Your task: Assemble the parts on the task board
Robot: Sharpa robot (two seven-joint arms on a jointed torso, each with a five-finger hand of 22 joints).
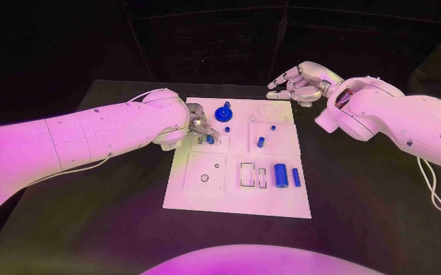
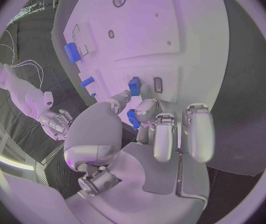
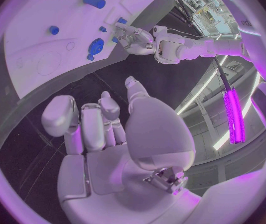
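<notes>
The white task board [image 1: 195, 192] lies in the middle of the table. My left hand [image 1: 201, 128] is low over its left part and is opening. A small blue piece [image 2: 134, 86] sits at the fingertips beside a slot; whether the hand touches it is unclear. A round blue part [image 1: 224, 114] stands near the far edge, with blue pegs [image 1: 261, 141] further in. Two blue cylinders [image 1: 280, 175] lie at the right. My right hand [image 1: 299, 84] hovers past the board's far right corner, fingers apart, holding nothing.
The black table [image 1: 368, 186] surrounds the board, with bare surface on both sides and in front. Empty rectangular slots [image 1: 248, 174] lie left of the cylinders. In the right wrist view the board [image 3: 40, 35] and my left hand [image 3: 133, 37] lie beyond my right hand's fingers.
</notes>
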